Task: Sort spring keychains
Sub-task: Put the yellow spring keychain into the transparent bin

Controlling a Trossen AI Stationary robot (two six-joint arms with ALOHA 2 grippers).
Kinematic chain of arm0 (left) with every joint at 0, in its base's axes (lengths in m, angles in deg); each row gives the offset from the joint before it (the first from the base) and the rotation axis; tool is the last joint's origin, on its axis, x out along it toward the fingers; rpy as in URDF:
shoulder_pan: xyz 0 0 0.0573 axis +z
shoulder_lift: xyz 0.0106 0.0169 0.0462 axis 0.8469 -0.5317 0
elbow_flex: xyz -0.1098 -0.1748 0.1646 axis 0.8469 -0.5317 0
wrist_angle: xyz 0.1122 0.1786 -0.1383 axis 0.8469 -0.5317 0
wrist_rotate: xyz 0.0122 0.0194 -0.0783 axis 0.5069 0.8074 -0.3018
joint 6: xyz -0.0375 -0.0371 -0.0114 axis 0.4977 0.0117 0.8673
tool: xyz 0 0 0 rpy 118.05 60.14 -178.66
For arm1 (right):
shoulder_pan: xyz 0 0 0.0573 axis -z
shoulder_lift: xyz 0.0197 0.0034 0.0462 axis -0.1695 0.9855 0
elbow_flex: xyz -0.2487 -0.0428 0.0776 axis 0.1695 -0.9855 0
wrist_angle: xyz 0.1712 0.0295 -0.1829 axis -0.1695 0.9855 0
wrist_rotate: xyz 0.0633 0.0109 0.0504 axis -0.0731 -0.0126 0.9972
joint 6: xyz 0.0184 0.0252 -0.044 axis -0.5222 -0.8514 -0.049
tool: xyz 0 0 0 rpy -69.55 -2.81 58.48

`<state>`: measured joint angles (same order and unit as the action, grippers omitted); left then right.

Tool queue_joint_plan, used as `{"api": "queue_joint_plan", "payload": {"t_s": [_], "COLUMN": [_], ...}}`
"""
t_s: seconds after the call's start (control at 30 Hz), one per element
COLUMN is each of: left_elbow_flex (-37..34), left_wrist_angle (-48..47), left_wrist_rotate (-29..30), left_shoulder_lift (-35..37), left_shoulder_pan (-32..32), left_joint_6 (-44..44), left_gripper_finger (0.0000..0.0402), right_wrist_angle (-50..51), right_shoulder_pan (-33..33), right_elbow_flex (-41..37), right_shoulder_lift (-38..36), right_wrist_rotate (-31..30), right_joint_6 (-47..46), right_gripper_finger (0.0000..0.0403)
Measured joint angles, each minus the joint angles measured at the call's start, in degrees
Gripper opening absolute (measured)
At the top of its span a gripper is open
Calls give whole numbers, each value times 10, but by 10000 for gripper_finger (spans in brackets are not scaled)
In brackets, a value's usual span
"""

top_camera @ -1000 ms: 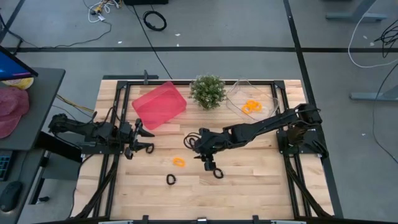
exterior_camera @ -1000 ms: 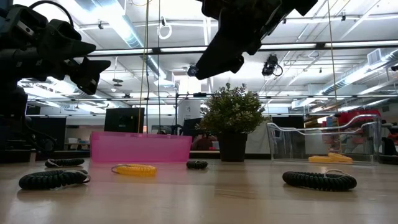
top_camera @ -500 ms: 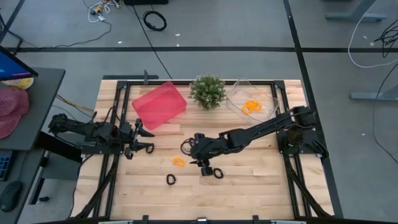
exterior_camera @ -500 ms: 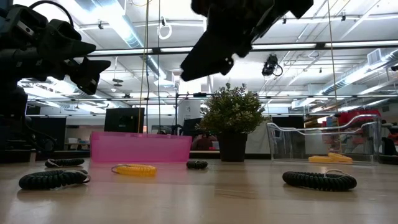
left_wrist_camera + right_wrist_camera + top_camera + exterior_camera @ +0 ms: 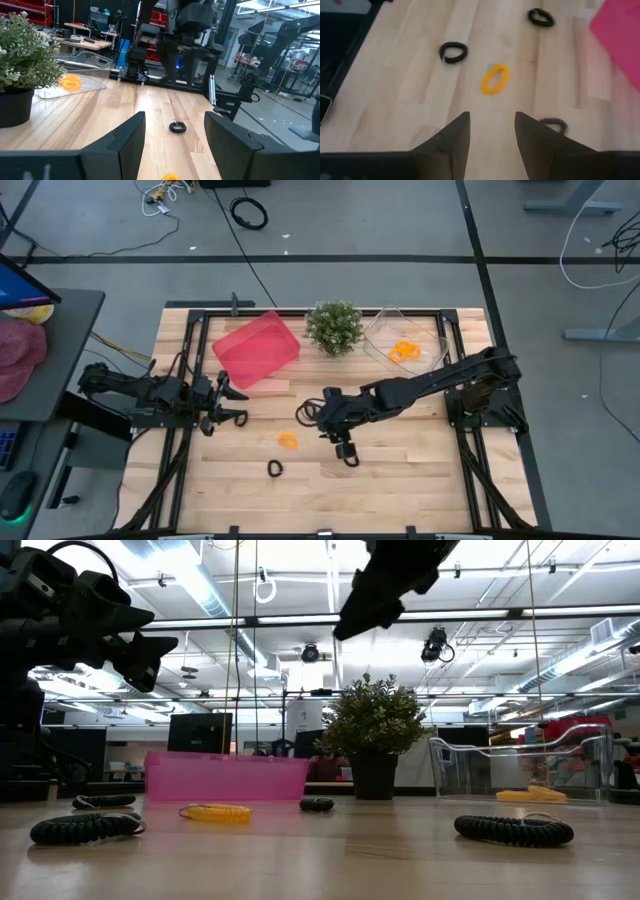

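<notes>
The right gripper (image 5: 492, 132) is hovering mid-table, jaws parted and empty, above an orange spring keychain (image 5: 494, 79): light, springy, best pinched across its coil.

Even, bright overhead lighting; shadows on the wooden surface (image 5: 400, 470) are faint and short. In the low view, ceiling strip lights (image 5: 200, 585) glare white and the arms read as dark silhouettes against them. The right wrist view is soft throughout, with the orange keychain (image 5: 494, 79) and the near fingers (image 5: 451, 142) blurred. The left wrist view is sharper, its background slightly hazy.
</notes>
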<state>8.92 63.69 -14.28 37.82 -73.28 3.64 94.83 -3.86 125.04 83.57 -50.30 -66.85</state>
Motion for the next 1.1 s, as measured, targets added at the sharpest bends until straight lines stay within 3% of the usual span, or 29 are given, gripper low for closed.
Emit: {"api": "queue_joint_plan", "payload": {"t_s": [0.23, 0.57, 0.7, 0.93, 1.1], "left_elbow_flex": [0, 0, 0, 0, 0], "left_wrist_angle": [0, 3, 45, 181, 214], "left_wrist_rotate": [0, 0, 5, 34, 37], "left_shoulder_lift": [0, 0, 0, -2, -9], "left_shoulder_pan": [0, 0, 0, 2, 2], "left_joint_6": [0, 0, 0, -65, -10], "left_gripper_finger": [209, 209, 209, 209, 209], "right_wrist_angle": [-52, -240, -304, -396, -414], "right_shoulder_pan": [-22, -24, -23, -23, -23], "right_elbow_flex": [-90, -309, -370, -423, -423], "right_shoulder_lift": [-88, -321, -386, -429, -430], "right_wrist_rotate": [-77, -90, -117, -125, -125], "right_joint_6": [24, -41, -66, -66, -51], "right_gripper_finger": [160, 160, 160, 160, 160]}}
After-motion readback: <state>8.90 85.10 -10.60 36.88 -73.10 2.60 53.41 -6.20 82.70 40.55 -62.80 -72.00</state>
